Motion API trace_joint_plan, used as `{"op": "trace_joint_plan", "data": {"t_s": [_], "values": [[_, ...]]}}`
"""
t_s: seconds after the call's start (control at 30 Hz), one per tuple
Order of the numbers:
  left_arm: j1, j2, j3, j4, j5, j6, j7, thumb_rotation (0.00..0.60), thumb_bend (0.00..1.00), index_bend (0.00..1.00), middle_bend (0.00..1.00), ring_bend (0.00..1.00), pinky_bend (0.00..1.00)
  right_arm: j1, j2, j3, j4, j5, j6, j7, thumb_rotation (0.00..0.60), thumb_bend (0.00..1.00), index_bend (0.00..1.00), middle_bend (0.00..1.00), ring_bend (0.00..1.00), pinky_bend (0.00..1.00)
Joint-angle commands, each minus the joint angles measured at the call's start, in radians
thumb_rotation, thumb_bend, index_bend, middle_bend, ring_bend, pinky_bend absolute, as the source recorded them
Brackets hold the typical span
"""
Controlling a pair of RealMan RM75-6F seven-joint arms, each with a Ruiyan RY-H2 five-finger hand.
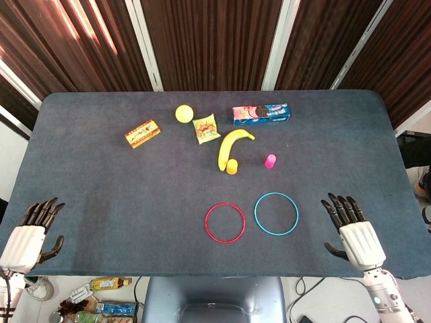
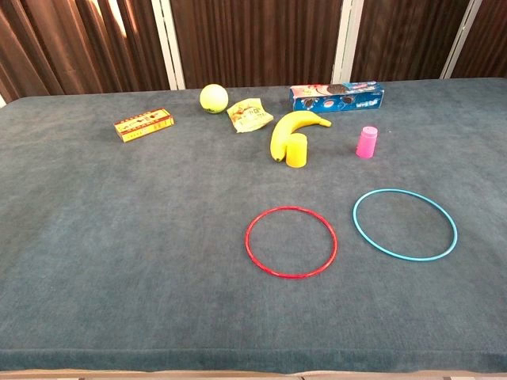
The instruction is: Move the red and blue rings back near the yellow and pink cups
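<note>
Table (image 1: 101,202): dark blue-grey felt-like cover, rounded far corners. Behind it, dark brown vertical slats split by white posts (image 1: 145,40). Floor clutter shows below the near edge at 7 o'clock in the head view, bottles among it; labels unreadable.

Left hand (image 1: 30,235): hovers at the table's near corner, 8 o'clock, fingers spread apart, holding nothing. Right hand (image 1: 353,232): near edge at 4 o'clock, fingers extended and apart, holding nothing. Neither shows in the chest view.

Blue ring (image 1: 276,214): flat on the cover, 5 o'clock of table centre. Red ring (image 1: 225,223): flat, just beside it at its 9 o'clock, not touching. Both lie well apart from the cups.

Blue cookie box (image 1: 261,114): far side, 1 o'clock; printing too small to read. Banana (image 1: 230,145): centre, curved. Orange-red box (image 1: 143,133): 10 o'clock, text illegible. Yellow snack packet (image 1: 206,128): beside banana. Yellow-green ball (image 1: 184,113): 11 o'clock of the packet.

Yellow cup (image 2: 296,150): upright, touching the banana's near end. Pink cup (image 2: 367,142): upright, at 3 o'clock of the yellow cup, apart from it.
</note>
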Motion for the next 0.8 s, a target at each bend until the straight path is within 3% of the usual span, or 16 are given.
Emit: {"op": "trace_joint_plan", "data": {"t_s": [0.03,0.17,0.3,0.47,0.7,0.8], "values": [[-0.001,-0.002,0.003,0.005,0.004,-0.004,-0.003,0.600,0.45,0.10,0.00,0.00,0.07,0.013,-0.010,-0.003,0.010,-0.021,-0.014,0.023,0.600,0.26,0.00,0.00,0.00,0.00],[-0.009,0.002,0.005,0.003,-0.007,-0.029,-0.013,0.600,0.45,0.10,0.00,0.00,0.07,0.066,-0.049,0.006,0.041,-0.066,-0.057,0.088,0.600,0.26,0.05,0.00,0.00,0.00],[-0.006,0.011,0.009,-0.003,0.011,-0.014,-0.033,0.600,0.45,0.10,0.00,0.00,0.07,0.191,-0.114,0.026,0.090,-0.119,-0.199,0.116,0.600,0.26,0.12,0.00,0.00,0.00],[0.000,0.019,0.011,0.000,0.023,0.006,-0.061,0.600,0.45,0.10,0.00,0.00,0.07,0.330,-0.224,0.055,0.142,-0.123,-0.360,0.185,0.600,0.28,0.35,0.00,0.00,0.00],[0.003,0.026,0.014,-0.001,0.031,0.012,-0.082,0.600,0.45,0.10,0.00,0.00,0.07,0.415,-0.343,0.054,0.234,-0.122,-0.438,0.211,0.600,0.37,0.54,0.00,0.00,0.00],[0.002,0.028,0.016,0.001,0.032,0.009,-0.090,0.600,0.45,0.10,0.00,0.00,0.07,0.426,-0.377,0.047,0.272,-0.112,-0.449,0.204,0.600,0.38,0.57,0.00,0.00,0.00]]}}
